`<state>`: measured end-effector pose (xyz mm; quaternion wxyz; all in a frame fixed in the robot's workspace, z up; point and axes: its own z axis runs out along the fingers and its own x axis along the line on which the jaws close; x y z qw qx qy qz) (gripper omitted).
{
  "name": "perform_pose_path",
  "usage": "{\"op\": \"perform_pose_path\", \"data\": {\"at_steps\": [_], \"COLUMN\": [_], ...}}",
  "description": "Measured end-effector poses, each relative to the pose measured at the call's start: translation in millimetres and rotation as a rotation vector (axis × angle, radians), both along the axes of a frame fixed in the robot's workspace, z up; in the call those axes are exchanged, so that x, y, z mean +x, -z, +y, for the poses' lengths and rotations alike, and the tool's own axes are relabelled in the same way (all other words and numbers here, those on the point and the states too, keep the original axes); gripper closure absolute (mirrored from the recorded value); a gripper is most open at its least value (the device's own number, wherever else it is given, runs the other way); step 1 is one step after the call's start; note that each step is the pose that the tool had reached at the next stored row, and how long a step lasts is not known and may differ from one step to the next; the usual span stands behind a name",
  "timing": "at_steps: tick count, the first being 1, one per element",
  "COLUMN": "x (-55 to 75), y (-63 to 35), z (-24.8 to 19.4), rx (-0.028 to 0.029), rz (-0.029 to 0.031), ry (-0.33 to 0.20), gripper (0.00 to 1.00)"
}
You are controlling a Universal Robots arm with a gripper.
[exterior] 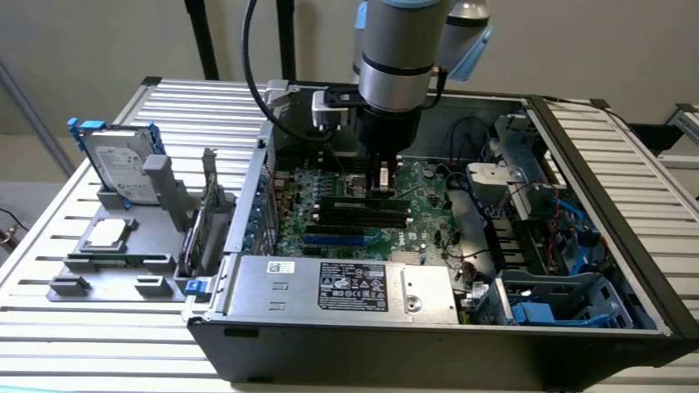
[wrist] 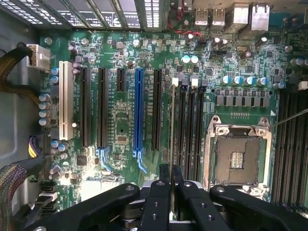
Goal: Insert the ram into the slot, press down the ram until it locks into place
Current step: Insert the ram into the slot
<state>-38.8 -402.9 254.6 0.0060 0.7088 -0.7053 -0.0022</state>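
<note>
My gripper (exterior: pixel 382 187) hangs inside the open computer case, low over the bank of black memory slots (exterior: pixel 356 214) on the green motherboard. In the wrist view the gripper (wrist: pixel 171 177) is shut on the ram (wrist: pixel 172 126), which I see edge-on as a thin pale line. The ram runs along the outermost slot (wrist: pixel 176 126) of the bank, in line with its white end clip. Three alike slots (wrist: pixel 192 126) lie parallel beside it. I cannot tell whether the ram's lower edge sits in the slot or just above it.
A square silver CPU socket (wrist: pixel 237 156) lies beside the slots, and more black slots (wrist: pixel 288 139) lie beyond it. A blue slot (wrist: pixel 138 113) and a white slot (wrist: pixel 66 98) run parallel. The power supply (exterior: pixel 327 285), cable bundles (exterior: pixel 525 217) and case walls crowd the board. A hard drive (exterior: pixel 120 168) stands outside.
</note>
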Motion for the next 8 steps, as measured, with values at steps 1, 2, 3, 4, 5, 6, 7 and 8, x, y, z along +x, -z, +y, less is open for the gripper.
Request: {"op": "perform_pose_path", "data": {"at_steps": [1, 2, 3, 4, 5, 6, 7, 8], "x": [0.0, 0.0, 0.0, 0.0, 0.0, 0.0, 0.0, 0.0], "y": [1.0, 2.0, 3.0, 4.0, 4.8, 5.6, 6.3, 7.1], "z": [-0.1, -0.2, -0.2, -0.3, -0.3, -0.4, -0.4, -0.4], "rx": [-0.0002, -0.0003, -0.0004, -0.0006, -0.0008, -0.0009, -0.0011, -0.0011], "rz": [0.0000, 0.0001, 0.0000, 0.0001, 0.0001, 0.0002, 0.0003, 0.0003], "ry": [0.000, 0.000, 0.000, 0.000, 0.000, 0.000, 0.000, 0.000], "gripper": [0.87, 0.87, 0.87, 0.87, 0.87, 0.87, 0.87, 0.87]}}
